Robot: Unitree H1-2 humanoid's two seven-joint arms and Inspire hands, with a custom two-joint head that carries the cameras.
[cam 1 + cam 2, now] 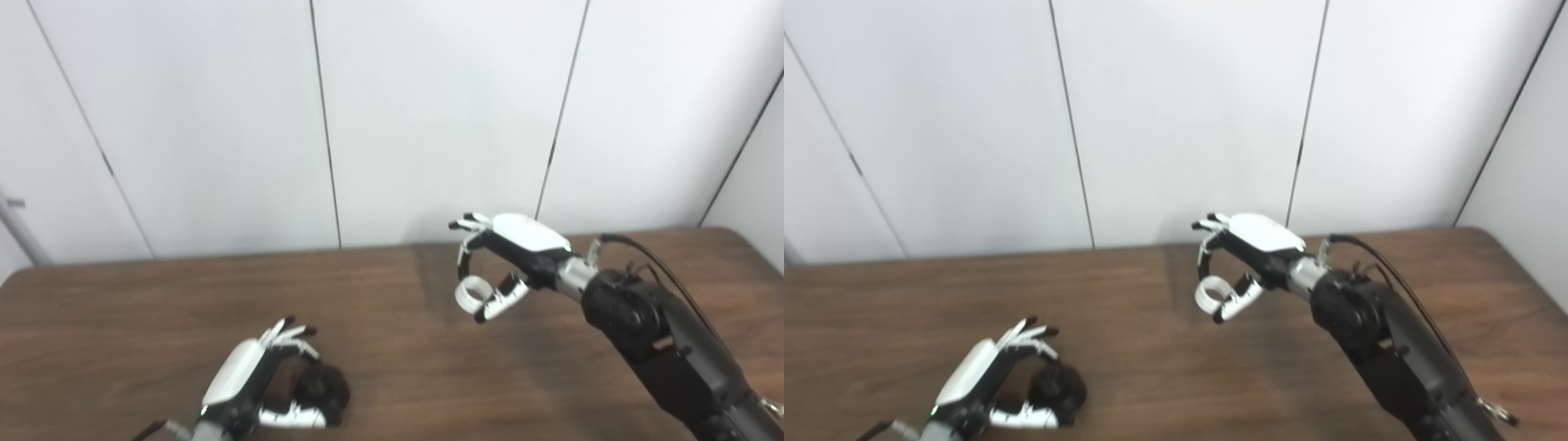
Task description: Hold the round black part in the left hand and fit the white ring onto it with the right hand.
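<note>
Fingers (294, 335) of the left hand (245, 373), at seven o'clock on the table (122, 306), curl over the black part (324, 386), thumb beneath; they seem closed on it, though whether it is lifted or rests on the wood I cannot tell. Toward two o'clock from it, well apart, the right hand (508, 257) hangs above the table, its fingers arched and pinching the white ring (470, 291) against the thumb. The ring looks light, stiff and smooth, likely slippery, so a rim pinch that leaves its hole free suits it. The black part looks solid and heavier; holding it by its sides would leave its top free for the ring.
</note>
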